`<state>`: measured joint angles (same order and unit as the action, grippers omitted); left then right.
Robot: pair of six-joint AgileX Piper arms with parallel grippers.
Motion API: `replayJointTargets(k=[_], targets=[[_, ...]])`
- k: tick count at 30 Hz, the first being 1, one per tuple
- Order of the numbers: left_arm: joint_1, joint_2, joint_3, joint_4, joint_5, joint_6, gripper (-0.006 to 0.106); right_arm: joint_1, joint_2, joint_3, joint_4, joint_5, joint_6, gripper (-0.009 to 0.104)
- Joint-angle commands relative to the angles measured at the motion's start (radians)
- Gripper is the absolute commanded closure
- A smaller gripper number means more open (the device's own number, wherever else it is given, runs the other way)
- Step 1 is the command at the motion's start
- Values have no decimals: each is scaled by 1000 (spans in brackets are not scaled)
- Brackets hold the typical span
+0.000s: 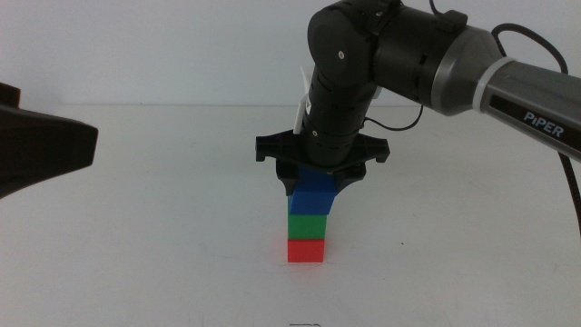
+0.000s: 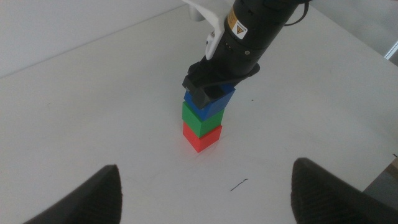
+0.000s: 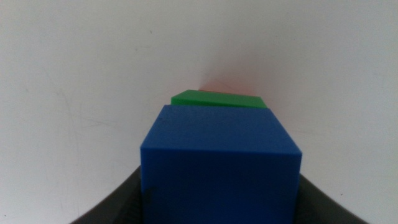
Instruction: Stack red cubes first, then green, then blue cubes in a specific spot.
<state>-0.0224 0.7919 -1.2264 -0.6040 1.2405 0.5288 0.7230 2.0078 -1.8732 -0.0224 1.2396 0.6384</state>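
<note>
A red cube [image 1: 305,251] sits on the white table with a green cube [image 1: 307,225] on it and a blue cube [image 1: 313,193] on top, slightly offset. My right gripper [image 1: 320,180] reaches down from the right and is shut on the blue cube. The left wrist view shows the same stack: red cube [image 2: 202,137], green cube [image 2: 198,118], blue cube [image 2: 216,103] in the right gripper [image 2: 208,93]. In the right wrist view the blue cube [image 3: 217,162] fills the space between the jaws, with the green cube [image 3: 217,98] behind it. My left gripper [image 2: 205,199] is open and empty, held back from the stack.
The left arm [image 1: 36,145] shows as a dark shape at the left edge of the middle view. A small dark mark [image 2: 238,185] lies on the white table near the stack. The right arm's cable [image 1: 572,191] hangs at the far right.
</note>
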Motion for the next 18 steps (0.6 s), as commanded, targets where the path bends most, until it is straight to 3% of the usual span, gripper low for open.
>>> replayJointTargets(k=[1, 4, 8, 9, 10, 18], targets=[[1, 1, -22, -49, -54, -3, 8, 3, -52, -35, -16, 5, -5, 96], [1, 1, -22, -49, -54, -3, 8, 3, -52, -35, -16, 6, -5, 95], [1, 1, -22, -49, -54, -3, 8, 11, -41, -35, -13, -4, 1, 83], [1, 1, -22, -49, -54, -3, 8, 11, -37, -35, -13, -3, 2, 74], [1, 1, -22, -49, -54, -3, 8, 11, -37, -35, -13, -8, -2, 40], [1, 1, -22, -49, -54, -3, 8, 11, -37, -35, -9, -2, -2, 14]])
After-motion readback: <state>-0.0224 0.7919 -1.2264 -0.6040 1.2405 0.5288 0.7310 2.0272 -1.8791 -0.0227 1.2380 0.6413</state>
